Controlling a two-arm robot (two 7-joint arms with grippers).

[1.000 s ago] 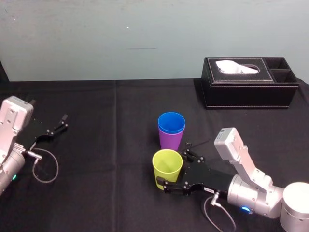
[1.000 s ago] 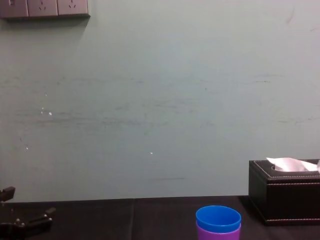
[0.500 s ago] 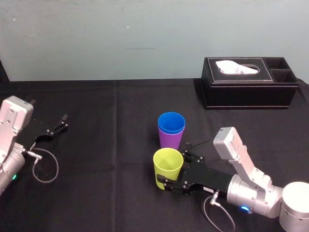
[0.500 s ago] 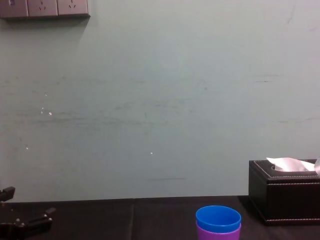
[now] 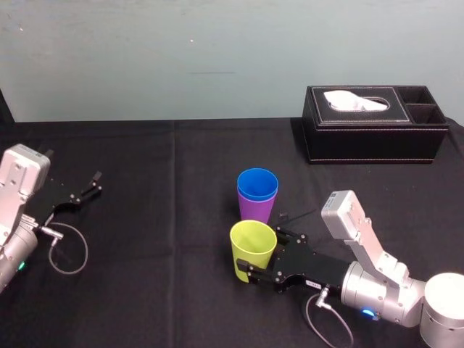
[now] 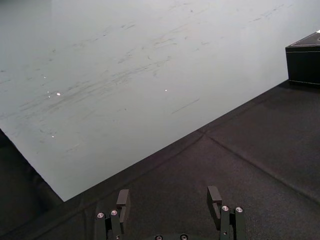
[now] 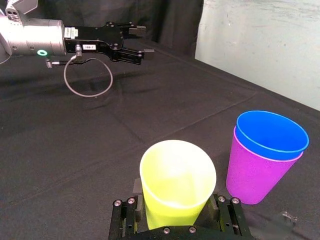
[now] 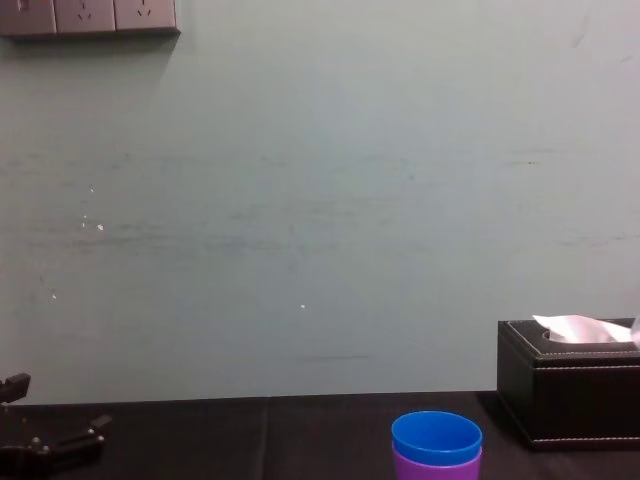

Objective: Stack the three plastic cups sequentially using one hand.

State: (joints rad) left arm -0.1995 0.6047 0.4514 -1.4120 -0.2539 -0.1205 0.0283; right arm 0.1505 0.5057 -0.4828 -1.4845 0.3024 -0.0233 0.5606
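The right hand is closed on the yellow-green tapered plastic cup, with one flat jaw on each side of the lower wall. The cup stands upright, mouth up. I cannot tell whether its base touches the black bench or is just above it.

The blue plastic cup sits nested in the purple plastic cup. This pair stands just beyond the held cup, near it but apart.

In my judgement, the step is to bring the yellow-green cup into the blue one. To do it well, the hand should lift until the base is above the blue rim. It should keep the cup upright, centre it over the opening, lower it straight down, and only then let go. A side push could knock the pair over.

The right arm lies low over the bench and reaches in from the near right side. The left hand rests far to the left with its fingers apart. The black tissue box is well behind.
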